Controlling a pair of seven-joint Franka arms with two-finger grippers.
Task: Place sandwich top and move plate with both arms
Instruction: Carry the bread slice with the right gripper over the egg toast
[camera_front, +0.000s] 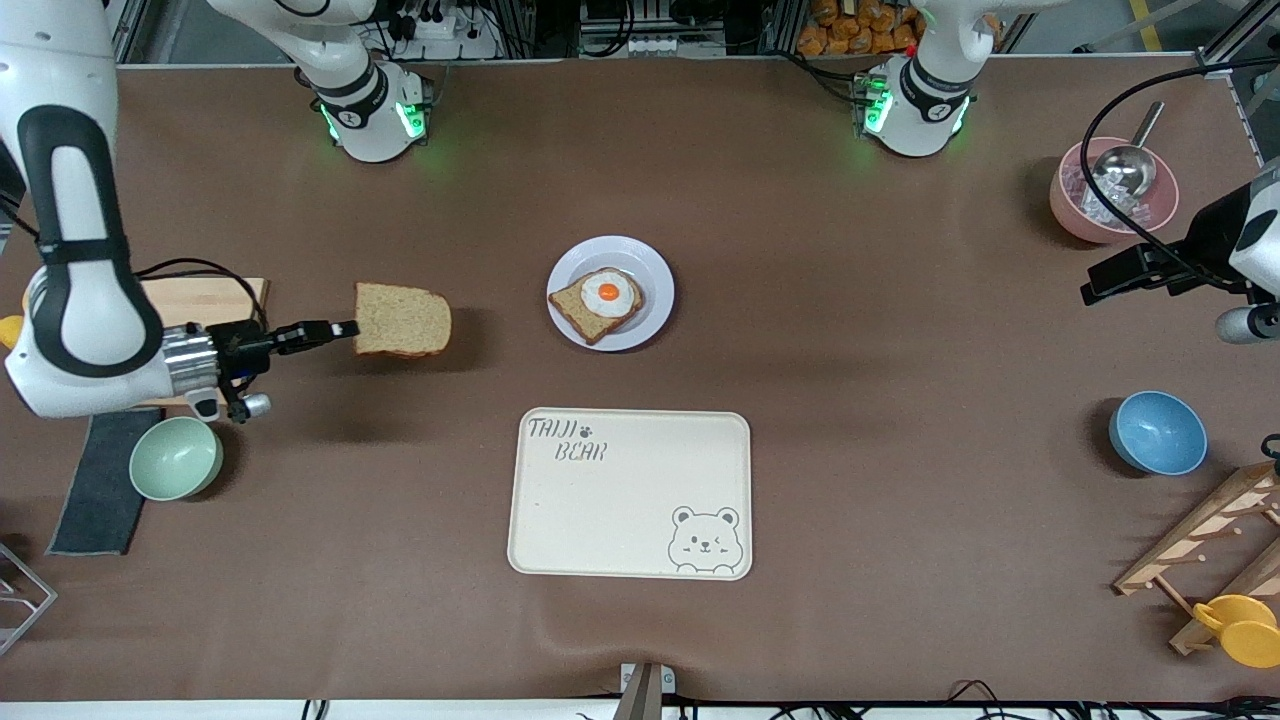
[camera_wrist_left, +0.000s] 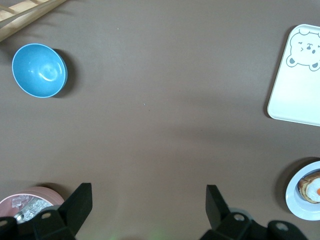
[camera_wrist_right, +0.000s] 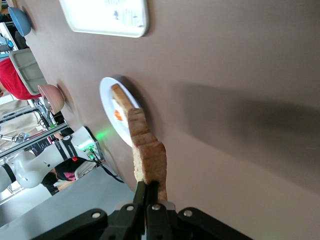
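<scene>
Sandwich top (camera_front: 403, 320) pinched edgewise in right gripper (camera_front: 343, 329), above table (camera_front: 850, 300).

My table (camera_front: 860, 330) is covered in plain brown. At its middle sits the plate (camera_front: 650, 270), and nearer the front camera lies the cream bear-print tray (camera_front: 630, 495). Toward my right arm's end rest a wooden board (camera_front: 225, 295), a mint bowl (camera_front: 175, 458) and a dark cloth (camera_front: 100, 485). Toward my left arm's end stand a pink bowl (camera_front: 1075, 215), a blue bowl (camera_front: 1157, 432) and a wooden rack (camera_front: 1215, 545)
</scene>
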